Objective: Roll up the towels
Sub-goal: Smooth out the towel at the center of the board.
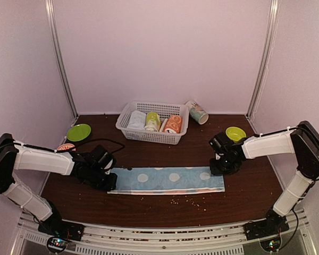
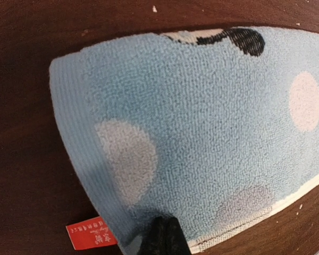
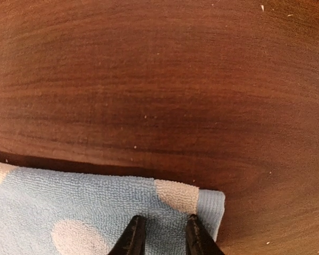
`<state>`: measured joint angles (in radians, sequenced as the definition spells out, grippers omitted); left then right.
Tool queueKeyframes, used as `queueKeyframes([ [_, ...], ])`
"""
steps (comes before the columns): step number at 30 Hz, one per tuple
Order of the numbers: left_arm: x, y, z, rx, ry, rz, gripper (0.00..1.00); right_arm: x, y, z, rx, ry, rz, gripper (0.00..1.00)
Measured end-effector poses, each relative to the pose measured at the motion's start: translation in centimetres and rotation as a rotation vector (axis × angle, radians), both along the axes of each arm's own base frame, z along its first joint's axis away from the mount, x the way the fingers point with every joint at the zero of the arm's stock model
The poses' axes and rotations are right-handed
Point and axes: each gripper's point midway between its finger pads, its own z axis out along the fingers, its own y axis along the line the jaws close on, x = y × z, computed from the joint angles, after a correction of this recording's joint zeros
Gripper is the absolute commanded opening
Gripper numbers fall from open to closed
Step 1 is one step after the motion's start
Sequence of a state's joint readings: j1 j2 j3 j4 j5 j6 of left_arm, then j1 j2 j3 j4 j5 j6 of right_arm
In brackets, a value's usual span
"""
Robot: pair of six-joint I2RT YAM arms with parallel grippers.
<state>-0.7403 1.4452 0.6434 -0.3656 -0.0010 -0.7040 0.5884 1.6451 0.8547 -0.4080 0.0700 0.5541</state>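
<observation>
A light blue terry towel with large white spots lies spread flat as a long strip across the middle of the dark brown wooden desk, its long sides running left to right and a pale orange band showing along its near edge. The left tool sits at the strip's left end. In the left wrist view its black tips are drawn together into one dark wedge and rest on the blue towel near the cream-edged long side. Whether any cloth is caught between them cannot be told. A small red fabric label sticks out from the towel's corner just beside those tips, and a black-and-white print sits at the opposite edge. The right tool is at the towel's right end. Its two dark tips stand slightly apart over the far right corner of the blue cloth, with flat terry showing in the gap. Behind the towel, well apart from it, stands a white plastic lattice basket holding several rolled cloths, among them a peach-orange rolled towel with white prints at its right side. A printed paper cup lies on its side just right of the basket. One lime green round plate sits at the far left of the desk, and another green dish lies near the right arm.
</observation>
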Motion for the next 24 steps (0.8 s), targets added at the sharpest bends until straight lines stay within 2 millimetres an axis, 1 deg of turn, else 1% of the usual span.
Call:
queueKeyframes([
  [2, 0.0, -0.3, 0.0, -0.007, -0.001, -0.007, 0.0, 0.8, 0.0, 0.0, 0.0, -0.001, -0.01, 0.34],
  [6, -0.2, -0.7, 0.1, -0.014, -0.004, -0.022, 0.0, 2.0, 0.2, 0.2, -0.002, 0.002, -0.016, 0.47],
  [8, -0.4, -0.9, 0.1, -0.015, -0.003, -0.031, 0.1, 2.2, 0.4, 0.3, 0.001, 0.008, -0.013, 0.53],
  [9, -0.6, -1.0, 0.1, -0.017, 0.0, -0.037, 0.2, 2.2, 0.4, 0.4, 0.001, 0.012, -0.01, 0.56],
  [12, -1.4, -1.2, 0.6, -0.027, 0.016, -0.053, 0.44, 1.6, 0.2, 0.9, -0.005, 0.027, -0.001, 0.61],
  [13, -1.7, -1.2, 0.8, -0.027, 0.021, -0.059, 0.5, 1.4, 0.0, 1.3, -0.004, 0.031, 0.0, 0.61],
  [15, -2.2, -1.2, 1.6, -0.042, 0.026, -0.066, 0.56, 1.1, -0.1, 2.3, 0.007, 0.026, 0.004, 0.61],
  [18, -2.2, -1.7, 3.6, -0.063, 0.024, -0.079, 0.59, 0.6, 0.1, 4.1, 0.034, 0.011, 0.014, 0.61],
  [21, -1.3, -2.9, 6.8, -0.105, -0.026, -0.098, 0.59, 0.1, 0.4, 5.7, 0.067, -0.016, 0.022, 0.58],
  [22, -0.9, -3.2, 8.0, -0.123, -0.05, -0.102, 0.58, 0.0, 0.4, 6.2, 0.081, -0.028, 0.02, 0.56],
  [24, -0.2, -3.6, 9.9, -0.146, -0.096, -0.106, 0.51, -0.5, 0.4, 7.2, 0.122, -0.06, 0.013, 0.52],
])
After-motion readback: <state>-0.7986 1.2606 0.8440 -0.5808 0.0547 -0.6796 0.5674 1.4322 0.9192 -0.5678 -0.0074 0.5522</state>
